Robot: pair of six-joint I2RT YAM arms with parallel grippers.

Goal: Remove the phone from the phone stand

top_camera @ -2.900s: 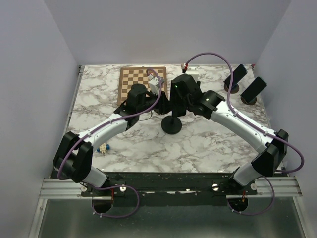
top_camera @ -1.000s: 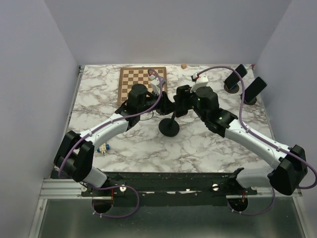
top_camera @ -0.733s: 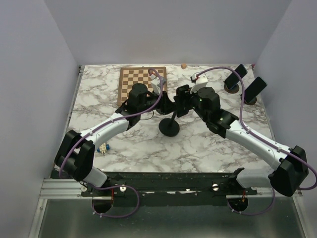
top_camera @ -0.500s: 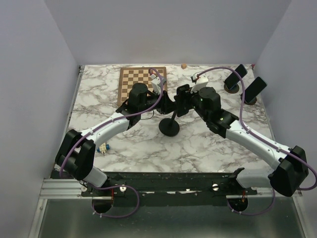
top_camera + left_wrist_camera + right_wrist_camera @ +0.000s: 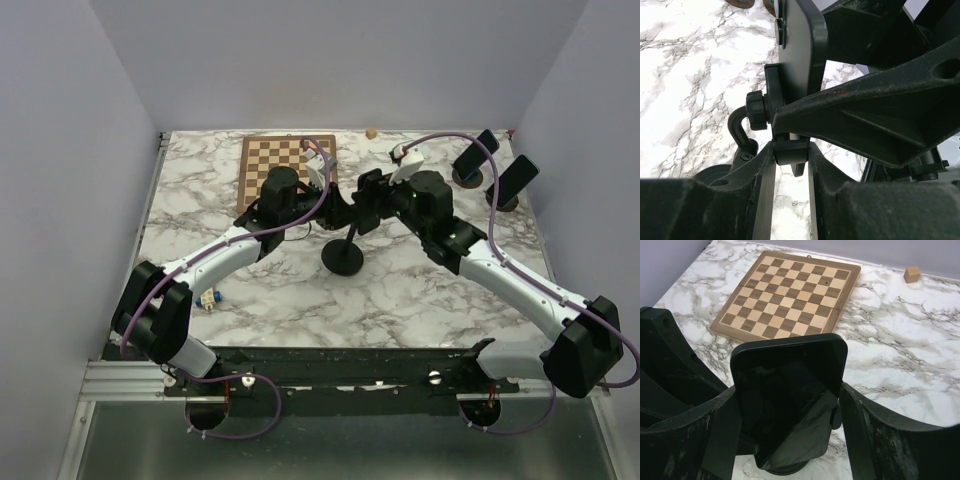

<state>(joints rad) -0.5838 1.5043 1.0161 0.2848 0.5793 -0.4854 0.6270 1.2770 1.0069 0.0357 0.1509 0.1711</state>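
Note:
The black phone (image 5: 785, 385) sits in the clamp of a black phone stand (image 5: 343, 258) with a round base, in the middle of the marble table. My right gripper (image 5: 790, 412) reaches in from the right and is shut on the phone's two side edges. My left gripper (image 5: 791, 150) comes from the left and is shut on the stand's clamp bracket (image 5: 790, 151) just under the phone. The phone shows edge-on in the left wrist view (image 5: 802, 50). In the top view both grippers, left (image 5: 338, 205) and right (image 5: 366, 200), meet above the stand's base.
A chessboard (image 5: 287, 170) lies behind the left arm. A small wooden cube (image 5: 371, 132) is at the back edge. Two more phones on stands (image 5: 476, 155) (image 5: 513, 180) stand at the back right. A small toy (image 5: 208, 298) lies at the front left.
The right arm has turned its gripper, which was already shut on the phone. In the last second it has only edged slightly right. The left arm has stayed put.

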